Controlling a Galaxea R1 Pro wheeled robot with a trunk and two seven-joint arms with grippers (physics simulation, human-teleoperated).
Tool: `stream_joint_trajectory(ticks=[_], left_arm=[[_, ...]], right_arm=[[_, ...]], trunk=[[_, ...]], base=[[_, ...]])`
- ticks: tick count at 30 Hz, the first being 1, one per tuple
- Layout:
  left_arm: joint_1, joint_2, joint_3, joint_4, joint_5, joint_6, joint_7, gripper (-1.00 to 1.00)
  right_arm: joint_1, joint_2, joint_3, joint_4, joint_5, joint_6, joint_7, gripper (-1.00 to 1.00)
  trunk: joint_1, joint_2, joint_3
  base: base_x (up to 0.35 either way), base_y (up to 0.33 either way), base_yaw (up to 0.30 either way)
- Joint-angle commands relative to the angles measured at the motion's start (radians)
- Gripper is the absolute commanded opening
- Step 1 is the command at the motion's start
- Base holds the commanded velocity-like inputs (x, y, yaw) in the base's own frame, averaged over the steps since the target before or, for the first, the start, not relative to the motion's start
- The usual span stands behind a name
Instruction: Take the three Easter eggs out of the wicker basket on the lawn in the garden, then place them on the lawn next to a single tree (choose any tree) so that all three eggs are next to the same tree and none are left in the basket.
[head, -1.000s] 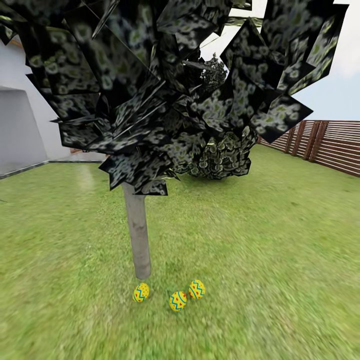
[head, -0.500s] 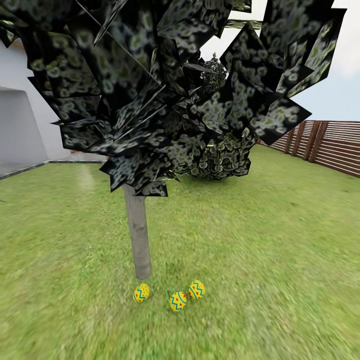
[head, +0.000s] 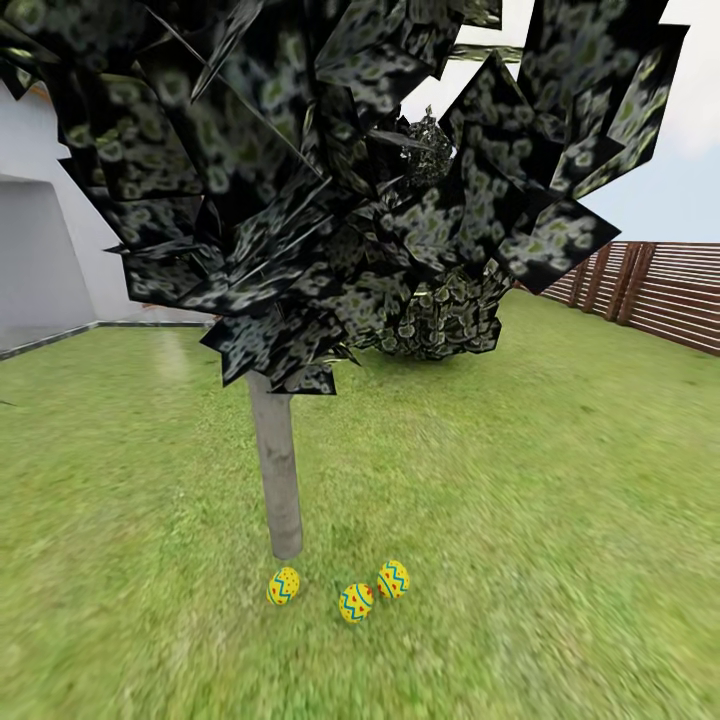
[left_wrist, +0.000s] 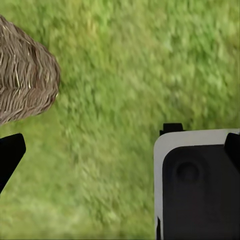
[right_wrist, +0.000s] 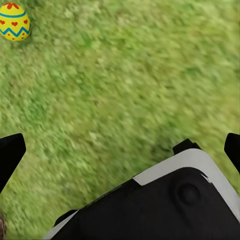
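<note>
beside tree (head: 277, 470), three eggs (head: 355, 602)

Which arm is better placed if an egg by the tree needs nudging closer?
Right, probably: its wrist view has an egg on the lawn ahead of its fingers, while the left wrist view faces the wicker basket.
</note>
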Motion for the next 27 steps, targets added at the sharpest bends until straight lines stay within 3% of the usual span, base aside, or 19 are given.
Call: stream_joint_trajectory(ticks=[1, 10, 27], left_arm=[[0.002, 0.001, -0.008, -0.001, 0.007, -0.002, 0.004, 1.00], [0.015, 0.003, -0.008, -0.001, 0.007, -0.007, 0.003, 1.00], [0.016, 0.003, -0.009, -0.001, 0.007, -0.008, 0.003, 1.00]], right_arm=[[-0.001, 0.000, 0.000, 0.002, -0.008, -0.002, 0.006, 1.00], [-0.001, 0.001, 0.000, 0.012, -0.007, -0.002, 0.006, 1.00], [-0.001, 0.001, 0.000, 0.015, -0.008, -0.002, 0.006, 1.00]], trunk=[[-0.003, 0.005, 0.001], [-0.038, 0.068, 0.029], [-0.038, 0.069, 0.030]], base=[[0.000, 0.000, 0.000], [0.000, 0.000, 0.000], [0.000, 0.000, 0.000]])
